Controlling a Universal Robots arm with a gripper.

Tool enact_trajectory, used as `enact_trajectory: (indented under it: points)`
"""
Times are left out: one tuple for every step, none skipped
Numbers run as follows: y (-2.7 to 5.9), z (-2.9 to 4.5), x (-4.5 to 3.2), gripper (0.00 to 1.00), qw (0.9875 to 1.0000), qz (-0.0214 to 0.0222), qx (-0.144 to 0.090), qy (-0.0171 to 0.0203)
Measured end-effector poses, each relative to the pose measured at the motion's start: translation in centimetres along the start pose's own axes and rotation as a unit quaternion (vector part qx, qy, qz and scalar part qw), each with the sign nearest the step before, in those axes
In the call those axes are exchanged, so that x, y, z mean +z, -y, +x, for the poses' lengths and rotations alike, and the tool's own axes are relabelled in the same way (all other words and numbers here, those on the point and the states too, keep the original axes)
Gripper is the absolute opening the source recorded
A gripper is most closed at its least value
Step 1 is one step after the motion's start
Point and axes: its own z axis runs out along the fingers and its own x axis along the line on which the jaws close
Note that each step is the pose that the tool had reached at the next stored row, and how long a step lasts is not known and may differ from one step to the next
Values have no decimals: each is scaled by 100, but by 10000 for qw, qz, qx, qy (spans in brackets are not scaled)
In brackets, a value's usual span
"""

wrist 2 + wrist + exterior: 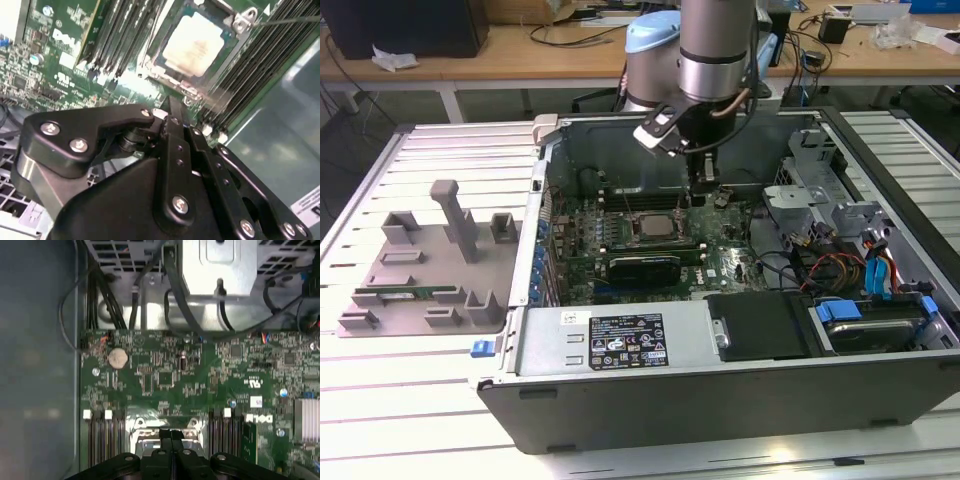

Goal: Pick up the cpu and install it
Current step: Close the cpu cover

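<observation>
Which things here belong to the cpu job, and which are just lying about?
Job: cpu, lying in its socket; pincer, close to it; motherboard.
Lying about: grey tray; green memory stick on it; blue cables.

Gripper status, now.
Gripper: closed, fingers together, holding nothing; the cpu sits in the socket.

A black-and-white sticker (617, 343) on the metal cover (688, 338) beside the motherboard (730, 262) — print illegible; white logo lettering (260, 418) on the motherboard itself.
</observation>
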Motion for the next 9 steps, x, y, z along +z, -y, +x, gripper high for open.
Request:
enact_trajectory:
  points:
    - [29,1,2,11,10000,-1,1,0]
    - [75,1,6,11,10000,-2,0,0]
    - [166,1,20,11,10000,-3,0,0]
    - [196,1,30,11,10000,-3,0,0]
    - [213,1,38,11,10000,-3,1,0]
    - [234,-1,49,11,10000,-3,1,1]
    - [259,-8,63,11,10000,-3,0,1]
    - [284,-17,74,11,10000,-3,0,0]
    - [308,-25,83,11,10000,-3,0,0]
